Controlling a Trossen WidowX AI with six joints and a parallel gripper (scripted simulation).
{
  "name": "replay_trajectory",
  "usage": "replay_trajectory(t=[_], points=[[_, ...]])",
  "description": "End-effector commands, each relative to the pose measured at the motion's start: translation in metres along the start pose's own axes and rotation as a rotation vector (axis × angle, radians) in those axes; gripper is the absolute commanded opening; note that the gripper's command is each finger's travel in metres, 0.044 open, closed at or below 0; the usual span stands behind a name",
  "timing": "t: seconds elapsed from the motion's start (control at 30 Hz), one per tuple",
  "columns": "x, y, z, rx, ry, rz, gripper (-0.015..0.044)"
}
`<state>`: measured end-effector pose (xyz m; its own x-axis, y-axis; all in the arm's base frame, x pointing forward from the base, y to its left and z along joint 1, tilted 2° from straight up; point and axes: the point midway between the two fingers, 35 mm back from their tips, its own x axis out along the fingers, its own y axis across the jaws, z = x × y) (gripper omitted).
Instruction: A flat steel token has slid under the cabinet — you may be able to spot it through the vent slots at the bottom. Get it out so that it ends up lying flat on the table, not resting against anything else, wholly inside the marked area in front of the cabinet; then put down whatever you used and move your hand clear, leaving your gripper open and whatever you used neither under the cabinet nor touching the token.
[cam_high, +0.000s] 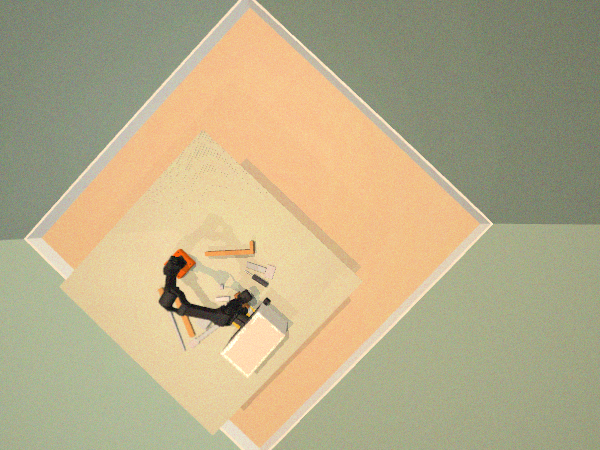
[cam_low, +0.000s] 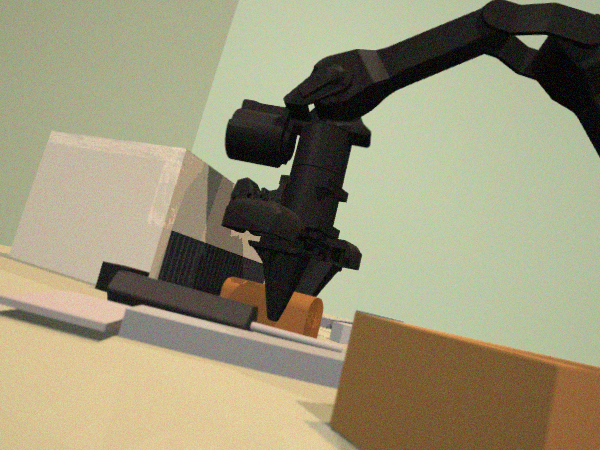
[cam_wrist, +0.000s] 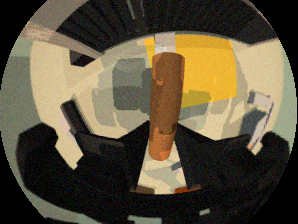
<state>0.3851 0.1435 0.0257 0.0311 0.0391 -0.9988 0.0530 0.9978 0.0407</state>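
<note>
My gripper (cam_low: 278, 306) (cam_high: 244, 300) (cam_wrist: 161, 124) is shut on an orange-brown round rod (cam_low: 302, 314) (cam_wrist: 164, 96). It holds the rod low over the table, with the rod pointing at the cabinet's front. The white cabinet (cam_high: 252, 347) (cam_low: 95, 200) has dark vent slots (cam_low: 200, 260) (cam_wrist: 166, 6) along its bottom. The yellow marked area (cam_wrist: 206, 63) lies in front of the slots, under the rod's far end. I cannot make out the steel token in any view.
A dark flat bar (cam_low: 180, 297) (cam_high: 259, 280) lies beside a grey slab (cam_low: 225, 345). An orange block stands in the foreground. An orange L-shaped piece (cam_high: 232, 251), grey plates (cam_high: 261, 269), a thin grey rod (cam_high: 178, 330) and an orange stick (cam_high: 188, 326) lie around the arm.
</note>
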Motion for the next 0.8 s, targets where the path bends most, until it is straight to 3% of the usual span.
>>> replay_trajectory(t=[0.0, 0.77], points=[[0.000, 0.000, 0.005, -0.005, -0.001, 0.002, 0.0000], [0.001, -0.013, 0.018, -0.005, -0.003, 0.001, 0.0000]])
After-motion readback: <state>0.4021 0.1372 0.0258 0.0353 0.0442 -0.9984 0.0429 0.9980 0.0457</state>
